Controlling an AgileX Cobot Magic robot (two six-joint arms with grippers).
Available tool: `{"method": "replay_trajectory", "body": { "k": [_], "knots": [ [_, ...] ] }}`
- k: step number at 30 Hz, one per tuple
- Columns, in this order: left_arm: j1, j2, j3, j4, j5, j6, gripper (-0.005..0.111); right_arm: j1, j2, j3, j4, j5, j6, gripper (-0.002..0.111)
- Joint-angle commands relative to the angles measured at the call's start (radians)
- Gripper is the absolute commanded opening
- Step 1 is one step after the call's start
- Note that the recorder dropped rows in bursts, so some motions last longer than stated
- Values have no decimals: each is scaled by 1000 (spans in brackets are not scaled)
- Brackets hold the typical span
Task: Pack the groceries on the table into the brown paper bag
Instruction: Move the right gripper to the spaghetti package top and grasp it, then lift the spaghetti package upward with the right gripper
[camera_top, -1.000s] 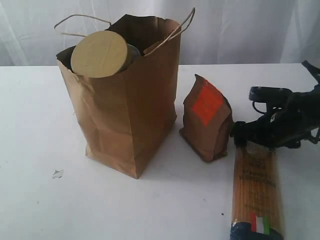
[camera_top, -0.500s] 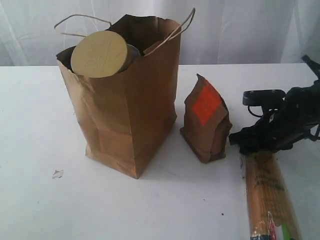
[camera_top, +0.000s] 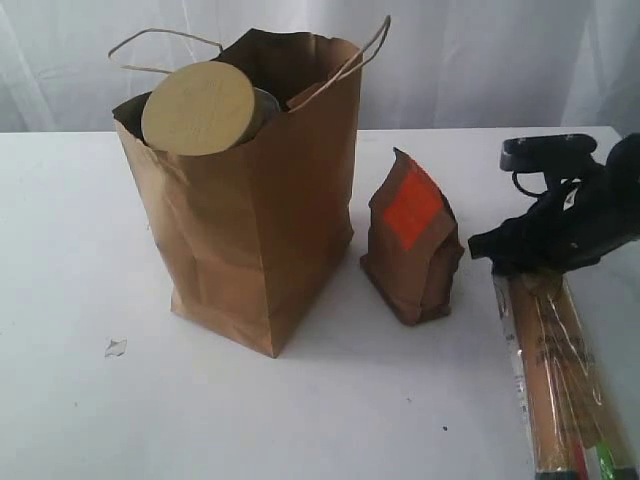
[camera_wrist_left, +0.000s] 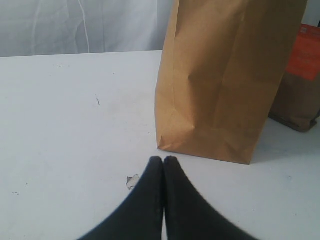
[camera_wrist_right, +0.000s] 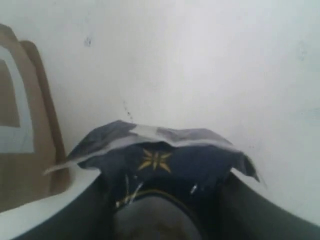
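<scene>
**Gripping the spaghetti**

My right pincer (camera_top: 518, 266) is clamping the dark end of the long spaghetti pack (camera_top: 560, 380), which is stretching over the surface (camera_top: 80, 250) beside the brown pouch (camera_top: 412, 240). My left pincer (camera_wrist_left: 163, 165) is sitting closed and empty near the brown paper bag (camera_top: 265, 220).

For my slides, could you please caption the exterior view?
Right gripper grips the spaghetti pack beside the brown pouch; the jar sits in the paper bag.
</scene>
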Motion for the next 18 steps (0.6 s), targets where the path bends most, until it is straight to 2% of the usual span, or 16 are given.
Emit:
{"method": "replay_trajectory", "body": {
  "k": [1,18],
  "knots": [
    [2,-4,3,-1,0,-2,0,-1,-72,-1,-10,-45,-12,0],
    [2,-4,3,-1,0,-2,0,-1,-321,-10,-10,-212,-12,0]
  ]
}}
